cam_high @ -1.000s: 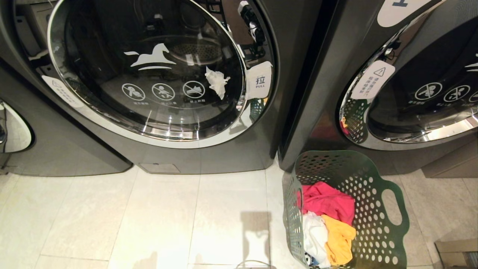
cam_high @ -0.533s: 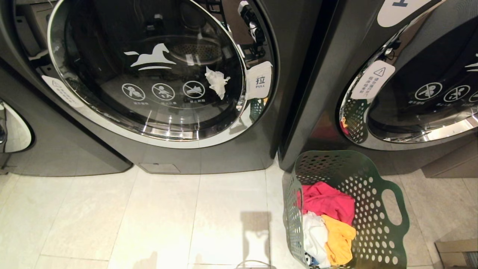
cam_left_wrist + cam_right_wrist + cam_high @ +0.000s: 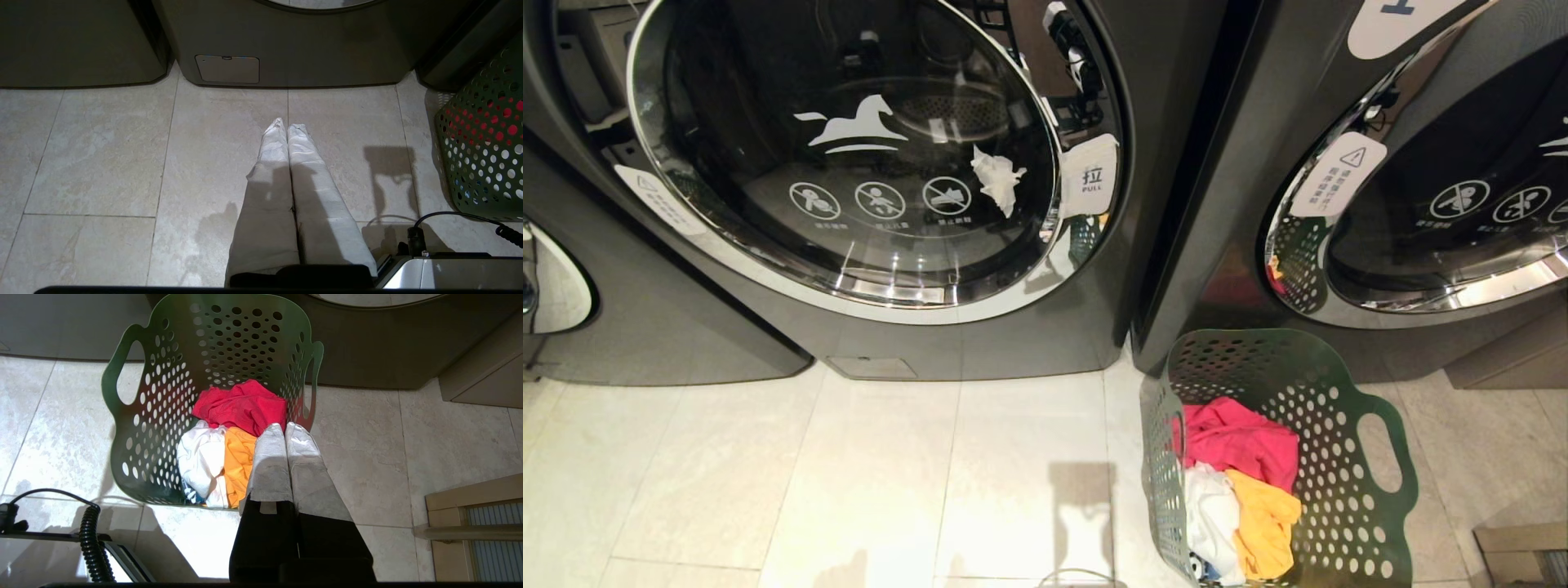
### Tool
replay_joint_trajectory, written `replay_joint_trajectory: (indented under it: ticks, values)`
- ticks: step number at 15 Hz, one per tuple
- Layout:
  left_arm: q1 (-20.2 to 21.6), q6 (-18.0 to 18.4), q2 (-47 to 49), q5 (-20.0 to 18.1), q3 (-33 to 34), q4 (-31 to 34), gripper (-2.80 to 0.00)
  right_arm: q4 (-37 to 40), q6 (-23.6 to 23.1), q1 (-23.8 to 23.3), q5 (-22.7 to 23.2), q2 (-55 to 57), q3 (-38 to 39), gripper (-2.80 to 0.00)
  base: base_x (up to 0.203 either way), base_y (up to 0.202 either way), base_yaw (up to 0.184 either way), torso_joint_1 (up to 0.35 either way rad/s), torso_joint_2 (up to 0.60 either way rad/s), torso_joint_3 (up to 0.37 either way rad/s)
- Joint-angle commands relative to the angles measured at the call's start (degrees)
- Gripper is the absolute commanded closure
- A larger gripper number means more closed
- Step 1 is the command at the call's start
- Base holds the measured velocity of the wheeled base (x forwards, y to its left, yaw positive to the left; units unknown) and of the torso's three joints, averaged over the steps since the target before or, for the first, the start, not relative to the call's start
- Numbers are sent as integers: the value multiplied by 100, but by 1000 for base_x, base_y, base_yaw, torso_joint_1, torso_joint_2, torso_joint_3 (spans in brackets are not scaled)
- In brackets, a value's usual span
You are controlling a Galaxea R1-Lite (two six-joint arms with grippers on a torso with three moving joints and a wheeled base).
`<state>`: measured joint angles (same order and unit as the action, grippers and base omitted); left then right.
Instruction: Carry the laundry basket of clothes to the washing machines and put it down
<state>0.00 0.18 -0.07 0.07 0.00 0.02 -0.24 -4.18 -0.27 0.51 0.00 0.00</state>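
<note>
**Basket standing on the floor before the machines, both pincers clenched and empty**

Head view. You see part of one washing machine at the left edge and two more side by side, each with a round chrome-rimmed glass door and a white horse logo. A small white scrap of tissue [image 3: 997, 180] shows at the right side of the middle machine's door glass. The laundry basket [image 3: 1347, 490] stands upright on the pale tiled floor [image 3: 809, 482], just in front of the right machine and close to the seam between it and the middle one. Inside it lie the clothes [image 3: 1241, 490]: a pink-red garment towards the machines, white and yellow-orange garments nearer you. Neither arm appears here.

Left wrist view. The left pincer [image 3: 286, 124] hangs over bare tiles, its two white-wrapped fingers [image 3: 271, 159] pressed together with nothing between them. You find the basket wall at the edge of this picture, well apart from the fingertips, and the base of a machine beyond.

Right wrist view. The right pincer [image 3: 285, 426] hovers above the basket's near rim, beside one oval handle [image 3: 309, 390]. Its fingers [image 3: 271, 465] are likewise pressed together on nothing and touch neither basket nor garments.
</note>
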Motion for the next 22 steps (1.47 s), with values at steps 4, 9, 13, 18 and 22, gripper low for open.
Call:
replay_joint_trajectory:
  ticks: [4, 9, 13, 18, 22]
  values:
    - [0, -1, 7, 1, 0, 5, 0, -2, -4, 0, 2, 9, 0, 0, 0, 0, 0, 0, 0, 0]
    - [0, -1, 7, 1, 0, -1, 0, -2, -4, 0, 2, 9, 0, 0, 0, 0, 0, 0, 0, 0]
    - [0, -1, 7, 1, 0, -2, 0, -2, -4, 0, 2, 9, 0, 0, 0, 0, 0, 0, 0, 0]
    - [0, -1, 7, 1, 0, 7, 0, -2, -4, 0, 2, 9, 0, 0, 0, 0, 0, 0, 0, 0]
    - [0, -1, 7, 1, 0, 7, 0, -2, -4, 0, 2, 9, 0, 0, 0, 0, 0, 0, 0, 0]
